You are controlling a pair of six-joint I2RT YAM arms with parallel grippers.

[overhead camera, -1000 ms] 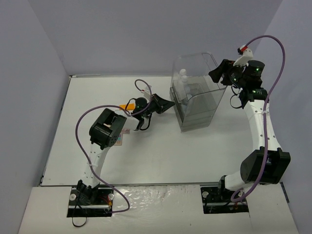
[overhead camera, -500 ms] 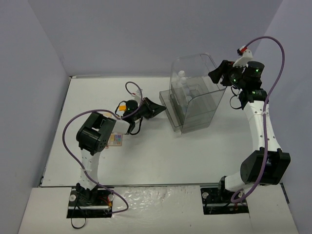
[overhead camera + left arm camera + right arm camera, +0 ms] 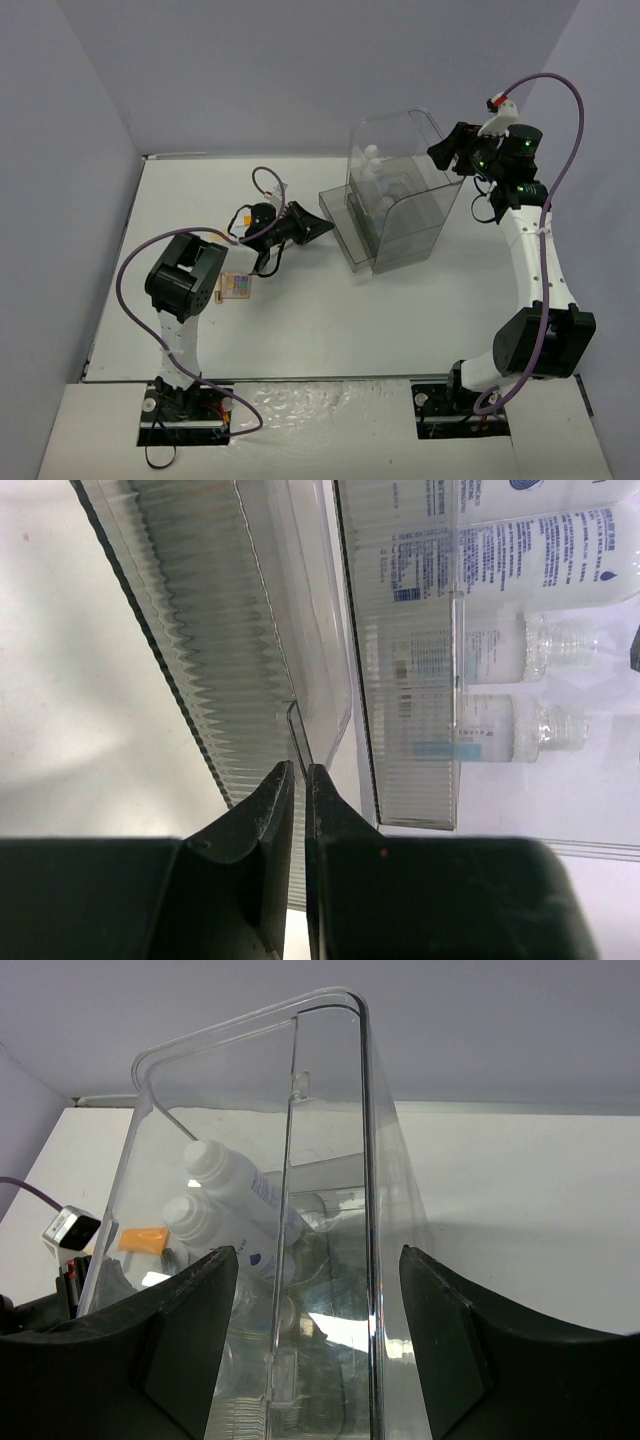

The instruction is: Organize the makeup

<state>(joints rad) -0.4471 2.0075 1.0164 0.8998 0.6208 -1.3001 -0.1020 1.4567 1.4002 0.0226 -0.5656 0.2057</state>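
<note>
My left gripper is shut on the thin clear tab of the lowest drawer of the clear plastic case. That drawer stands pulled out to the left. White bottles are inside the case. My right gripper is open, its fingers either side of the case's upper rear wall; contact is unclear. The multicolour eyeshadow palette lies beside the left arm. A bit of the orange flat case shows through the case.
The left arm's cable loops over the table behind its wrist. The ribbed drawer front crosses the left wrist view. Grey walls close the table's left and back edges.
My left gripper has drawn back to the left, sliding the drawer out of the case. The left arm's elbow swung left and uncovered the palette. The right arm has stayed put.
</note>
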